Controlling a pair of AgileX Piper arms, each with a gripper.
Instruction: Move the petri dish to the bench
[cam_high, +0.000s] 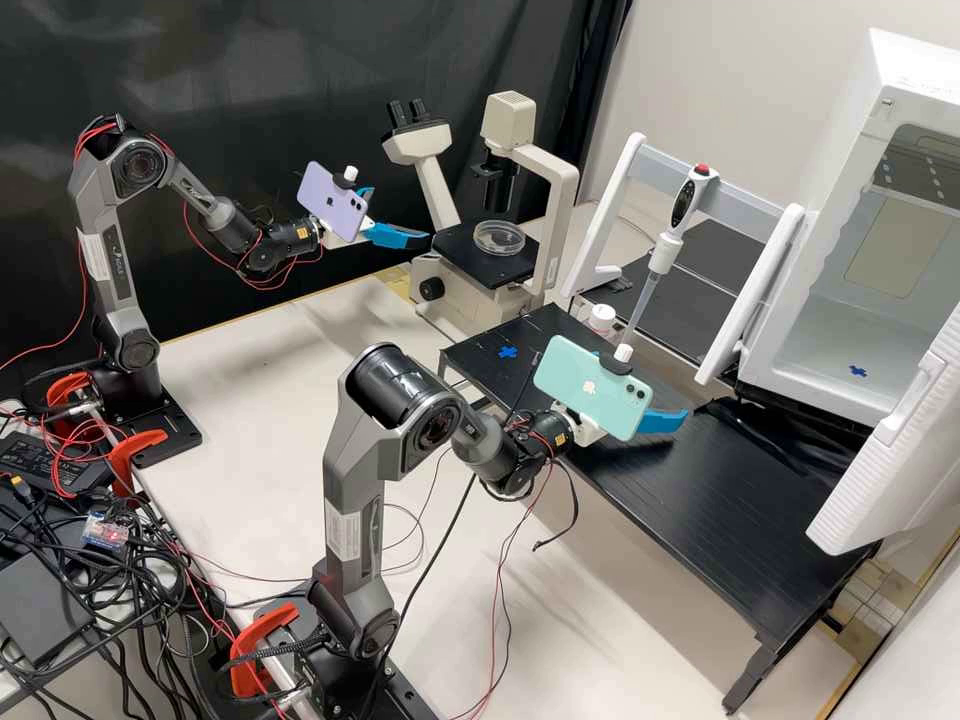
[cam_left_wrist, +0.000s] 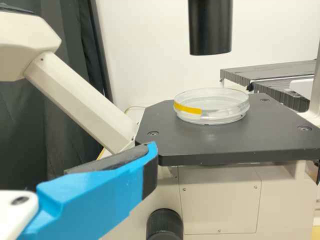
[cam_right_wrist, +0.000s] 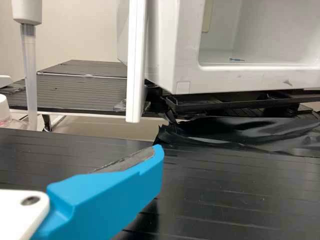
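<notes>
The clear, lidded petri dish (cam_high: 499, 238) rests flat on the microscope's black stage (cam_high: 468, 262). My left gripper (cam_high: 402, 214) hangs in the air just left of the stage, open, with nothing held. In the left wrist view, a blue finger of my left gripper (cam_left_wrist: 107, 192) stands short of the stage edge, apart from the dish (cam_left_wrist: 212, 106), whose side carries a strip of yellow tape. My right gripper (cam_high: 643, 384) is open and empty over the black raised bench (cam_high: 720, 510); one blue finger of this right gripper (cam_right_wrist: 115, 195) shows in its wrist view.
Over the dish hangs the microscope's black condenser (cam_left_wrist: 210, 27), with the pale eyepiece arm (cam_left_wrist: 77, 100) beside the stage. A pipette (cam_high: 665, 250) on a white stand, a small white-capped bottle (cam_high: 602, 318) and an open white chamber (cam_high: 850, 330) stand around the raised bench. A blue cross (cam_high: 508, 352) marks its top.
</notes>
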